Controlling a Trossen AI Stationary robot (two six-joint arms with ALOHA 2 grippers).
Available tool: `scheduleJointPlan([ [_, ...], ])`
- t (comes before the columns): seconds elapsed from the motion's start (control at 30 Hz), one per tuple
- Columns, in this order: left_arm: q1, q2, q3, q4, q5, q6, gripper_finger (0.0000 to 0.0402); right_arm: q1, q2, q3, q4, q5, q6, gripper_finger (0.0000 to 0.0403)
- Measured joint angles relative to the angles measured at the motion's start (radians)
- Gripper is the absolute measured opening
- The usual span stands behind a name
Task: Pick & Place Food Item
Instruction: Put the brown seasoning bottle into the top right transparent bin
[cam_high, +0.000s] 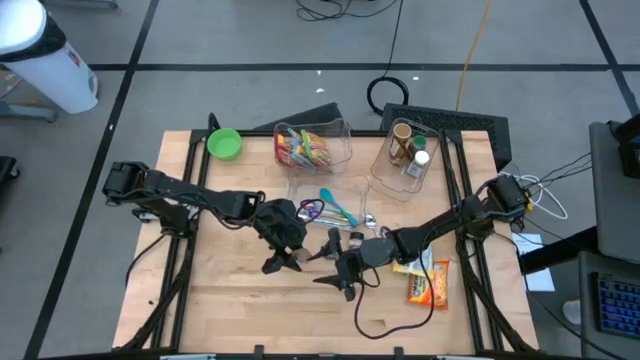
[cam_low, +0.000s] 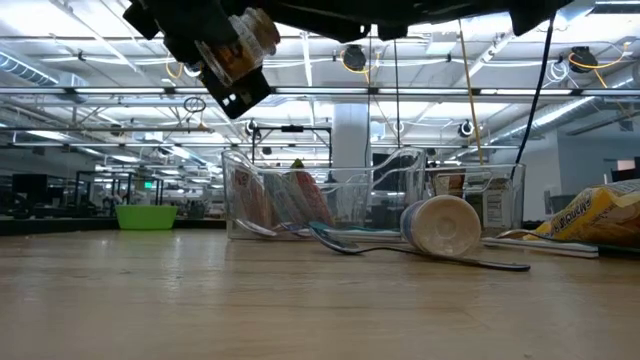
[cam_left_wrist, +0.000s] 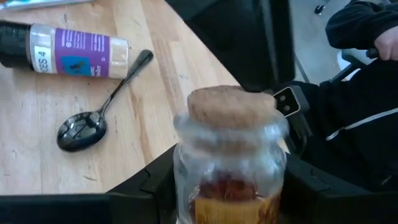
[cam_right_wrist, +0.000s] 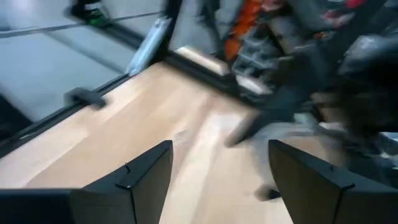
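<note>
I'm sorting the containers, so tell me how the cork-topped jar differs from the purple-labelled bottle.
The cork-topped jar is clamped at a tilt in the left gripper and lifted above the table; the purple-labelled bottle lies on its side on the wood, untouched, beside a spoon. The jar is clear glass with a cork stopper; the bottle has a dark cap and a purple label. The jar's contents look reddish-orange; the bottle's look pale. Both are small food containers.

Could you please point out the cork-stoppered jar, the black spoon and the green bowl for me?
cork-stoppered jar (cam_left_wrist: 231, 109), left wrist view, on the cork stopper.
black spoon (cam_left_wrist: 81, 131), left wrist view, on its bowl.
green bowl (cam_high: 224, 144), high view, on the inside of the bowl.
</note>
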Motion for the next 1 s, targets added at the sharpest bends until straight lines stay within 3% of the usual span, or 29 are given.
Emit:
scheduleJointPlan([
  [0.23, 0.014, -0.024, 0.007, 0.032, -0.020, -0.008, 0.0190, 0.024, 0.012, -0.008, -0.047, -0.028, 0.002, 0.0254],
  [0.43, 0.010, -0.022, 0.005, 0.002, 0.026, -0.016, 0.0190, 0.018, 0.006, -0.003, -0.015, 0.074, -0.034, 0.0254],
  [0.77, 0.011, -0.021, 0.003, -0.130, -0.020, -0.006, 0.0190, 0.030, -0.013, -0.002, 0.018, 0.089, -0.095, 0.0254],
  [1.0, 0.010, -0.021, 0.003, -0.140, -0.016, -0.001, 0.0190, 0.042, -0.042, -0.002, 0.027, 0.161, -0.188, 0.0254],
])
